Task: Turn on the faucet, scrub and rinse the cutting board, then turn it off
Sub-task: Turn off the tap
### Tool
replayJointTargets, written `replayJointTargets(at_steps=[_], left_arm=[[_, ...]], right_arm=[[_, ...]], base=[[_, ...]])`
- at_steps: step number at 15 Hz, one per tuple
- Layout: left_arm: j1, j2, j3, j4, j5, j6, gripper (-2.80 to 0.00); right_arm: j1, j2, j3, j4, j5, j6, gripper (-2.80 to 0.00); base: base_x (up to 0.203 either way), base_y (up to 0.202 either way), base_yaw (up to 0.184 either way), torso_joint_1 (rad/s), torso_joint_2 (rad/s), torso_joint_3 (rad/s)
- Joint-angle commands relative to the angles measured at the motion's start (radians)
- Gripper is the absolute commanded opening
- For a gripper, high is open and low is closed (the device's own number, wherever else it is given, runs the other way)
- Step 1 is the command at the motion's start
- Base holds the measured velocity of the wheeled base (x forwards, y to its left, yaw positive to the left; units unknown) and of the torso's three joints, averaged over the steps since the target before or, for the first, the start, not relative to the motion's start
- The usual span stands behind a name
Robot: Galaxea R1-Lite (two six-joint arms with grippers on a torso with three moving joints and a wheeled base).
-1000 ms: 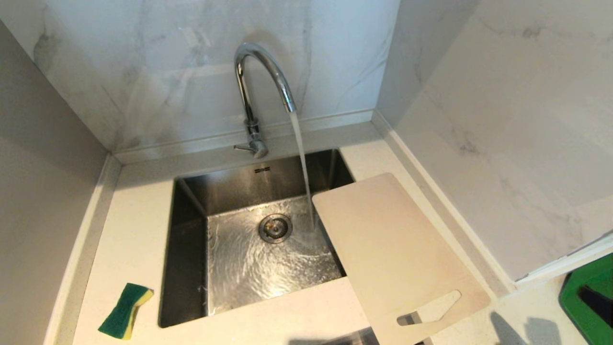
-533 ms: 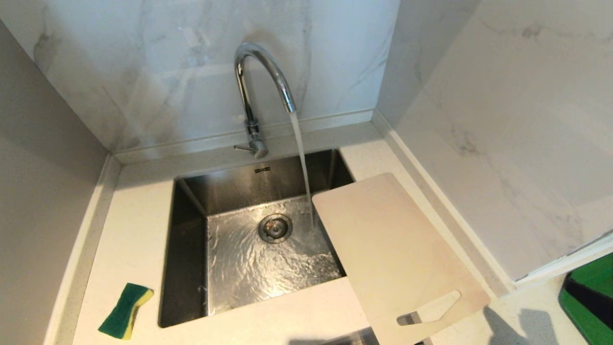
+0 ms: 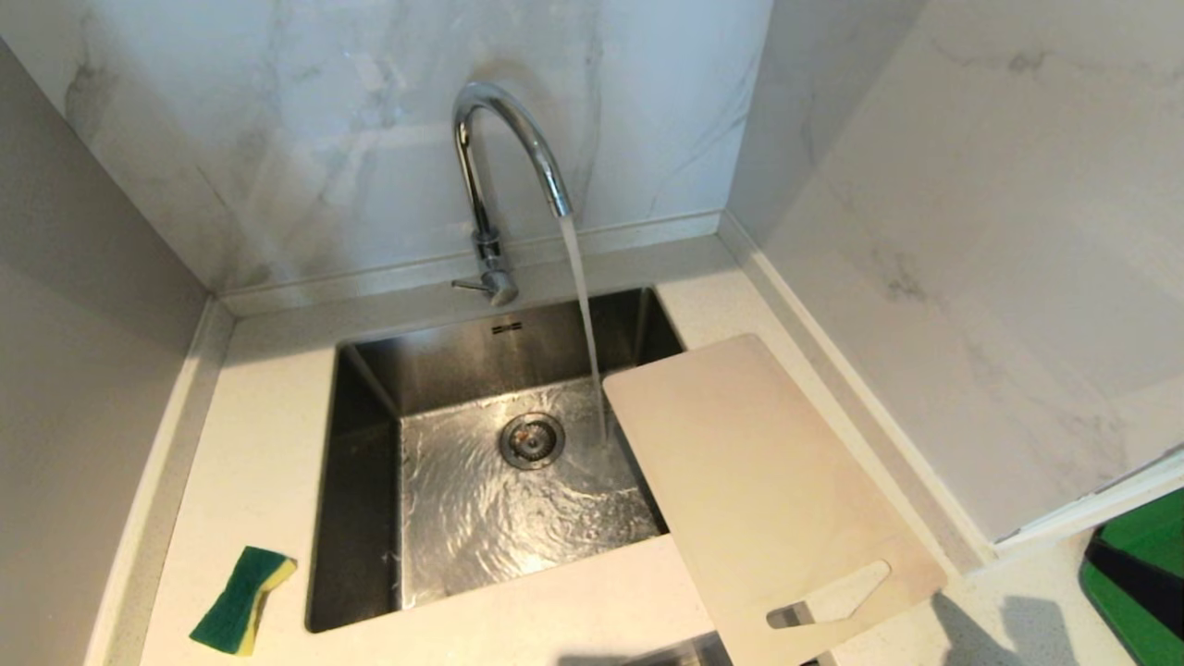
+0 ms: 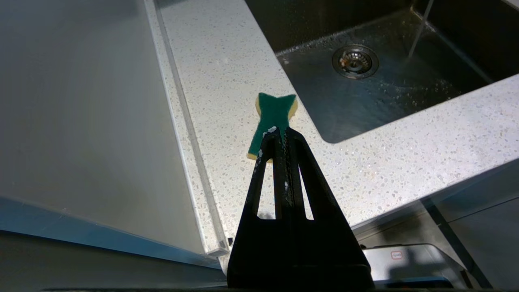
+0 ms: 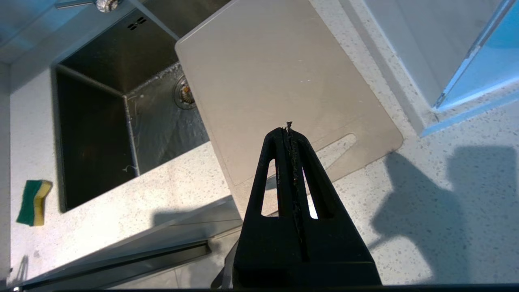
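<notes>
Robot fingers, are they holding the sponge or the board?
Neither. The left gripper and right gripper are both shut on nothing; the sponge and cutting board lie untouched.

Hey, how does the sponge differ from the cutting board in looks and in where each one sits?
The sponge is small, green on top with a yellow layer; the cutting board is far larger, thin and pale beige, with a handle slot. The sponge lies wholly on the counter on the left of the sink; the cutting board sits on the right, one corner overhanging the basin. Both lie flat, untouched by either arm.
</notes>
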Motion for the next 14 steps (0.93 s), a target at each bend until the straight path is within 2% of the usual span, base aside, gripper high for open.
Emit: replayJointTargets(at_steps=[1,3,14], left_arm=[[0.0,0.0,0.002,0.0,-0.001,0.0,-2.8],[0.0,0.0,0.002,0.0,-0.001,0.002,-2.8],[0.0,0.0,0.002,0.0,-0.001,0.0,-2.8]], right_arm=[[0.001,0.009,-0.008,-0.001,0.033,0.001,-2.8],[0.001,0.025,-0.023,0.0,0.062,0.002,-2.8],[0.001,0.042,-0.04,0.002,0.057,0.002,-2.8]], base=[[0.0,0.0,0.0,0.0,0.0,0.0],[0.0,0.0,0.0,0.0,0.0,0.0],[0.0,0.0,0.0,0.0,0.0,0.0]])
